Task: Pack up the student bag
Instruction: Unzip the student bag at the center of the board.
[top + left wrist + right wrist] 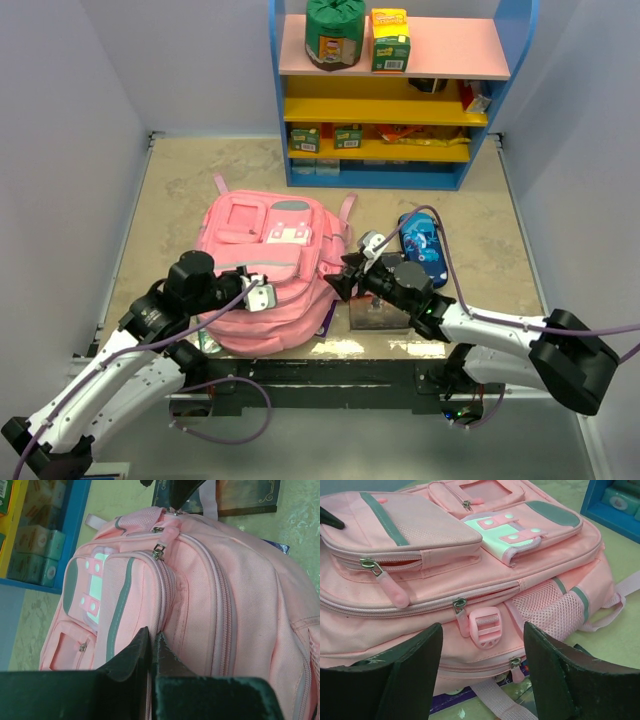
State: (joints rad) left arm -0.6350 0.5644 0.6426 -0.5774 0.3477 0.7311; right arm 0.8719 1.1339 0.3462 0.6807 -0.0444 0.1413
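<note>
Centrally student bag point(265, 270) flat, shelf point(450, 50) w/ boxes point(390, 40)

Reaches in from the near left with the left arm point(115, 375), elbow bent, wrist angled inward, jaws pressed flat together. Extends the right arm point(495, 332) low from the near right, forearm pointing left, jaws parted wide.

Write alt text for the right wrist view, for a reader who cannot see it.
A pink student bag lies front pockets up, filling most of the frame. In the foreground the right hand is open, its two dark fingers spread in front of the bag's side. A blue shelf corner shows at upper right.
</note>
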